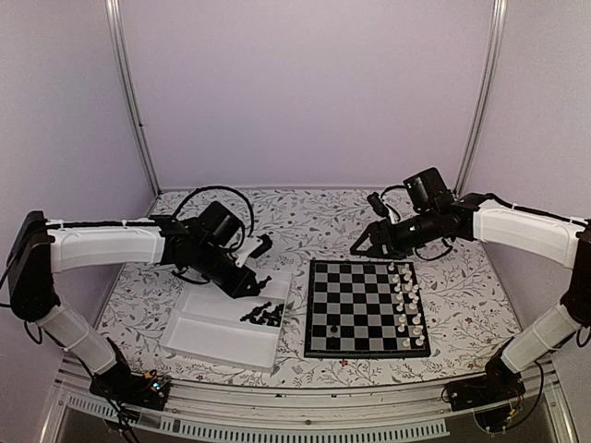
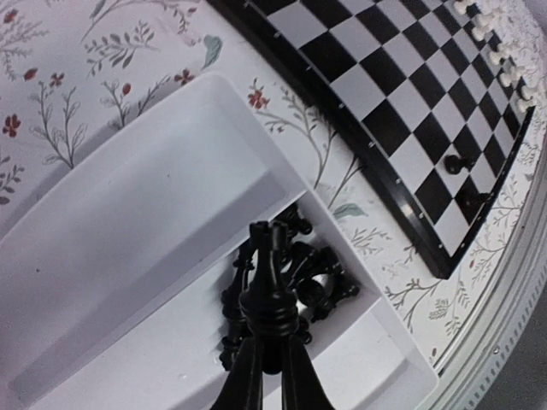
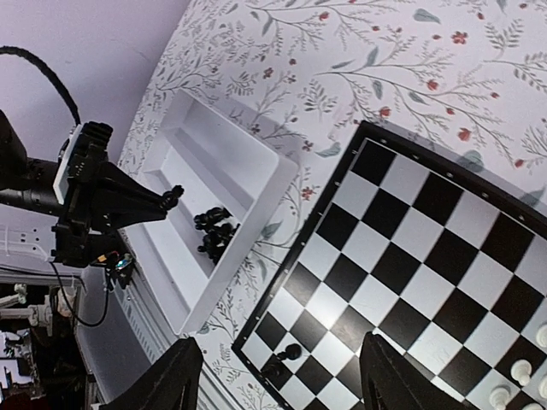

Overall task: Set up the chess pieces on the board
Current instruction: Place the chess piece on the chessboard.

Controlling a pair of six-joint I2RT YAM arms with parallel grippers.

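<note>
Small black-and-white chequered chessboard [image 1: 346,295] sits by the near edge of your floral-print bench [image 1: 452,295], right of ctr. Two tiny black plastic chess pieces [image 3: 292,351] stand at its near-left corner. The rest lie in a heap [image 1: 263,315] in the white rectangular shallow tray [image 1: 199,337] just left of the board. Your left gripper [image 2: 269,333] is clamped on one black piece [image 2: 269,273] above that heap. Your right gripper [image 3: 280,342] hangs w/ jaws wide by the board's far edge. Tiny white chess pieces [image 1: 406,305] line the board's right side.
</note>
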